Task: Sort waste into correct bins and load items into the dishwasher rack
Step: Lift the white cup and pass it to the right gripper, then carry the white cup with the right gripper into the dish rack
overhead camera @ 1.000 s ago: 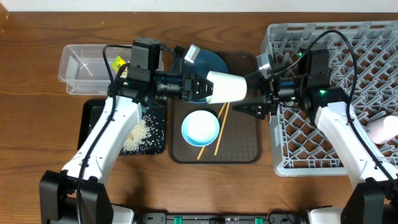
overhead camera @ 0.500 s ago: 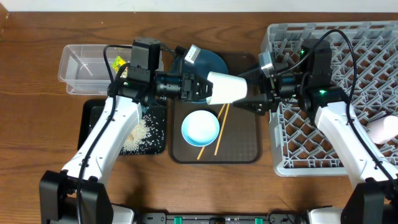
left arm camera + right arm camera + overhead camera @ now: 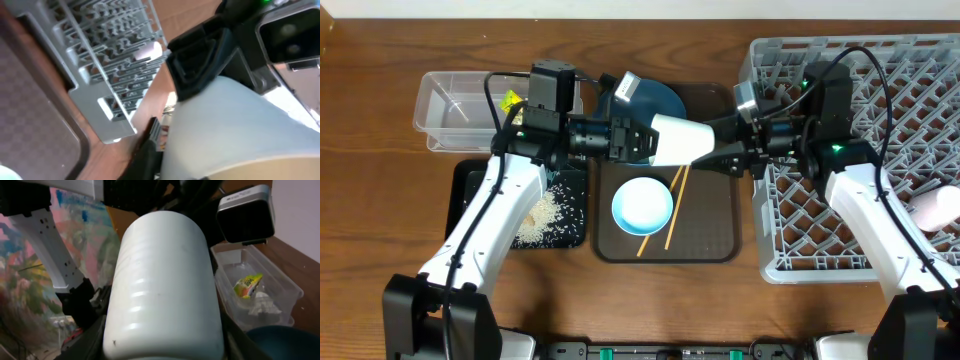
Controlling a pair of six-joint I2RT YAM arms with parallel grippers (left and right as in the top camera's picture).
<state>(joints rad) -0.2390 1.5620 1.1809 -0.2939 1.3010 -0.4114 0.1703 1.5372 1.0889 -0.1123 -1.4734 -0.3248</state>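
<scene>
The cream cup [image 3: 682,140] lies sideways in the air over the brown tray [image 3: 710,235], and my left gripper [image 3: 642,138] is shut on its rim end. My right gripper [image 3: 725,158] is closed on the cup's base [image 3: 165,290]. The dark-blue plate [image 3: 665,100], the white-and-pale-blue bowl [image 3: 642,205] and two chopsticks [image 3: 672,212] rest on the tray. The pink cup [image 3: 935,207] lies in the grey rack [image 3: 880,60]. The clear tub [image 3: 445,105] holds the yellow-green wrapper [image 3: 510,100] and tissue [image 3: 260,307]. Rice [image 3: 545,215] lies in the black tray [image 3: 470,180].
The rack's near corner [image 3: 115,75] stands right beside the brown tray's right edge. The clear tub and black tray sit left of the brown tray, under my left arm. Bare wooden table runs along the front edge.
My right gripper has closed on the cup's base. The left gripper and cup have stayed nearly still.
</scene>
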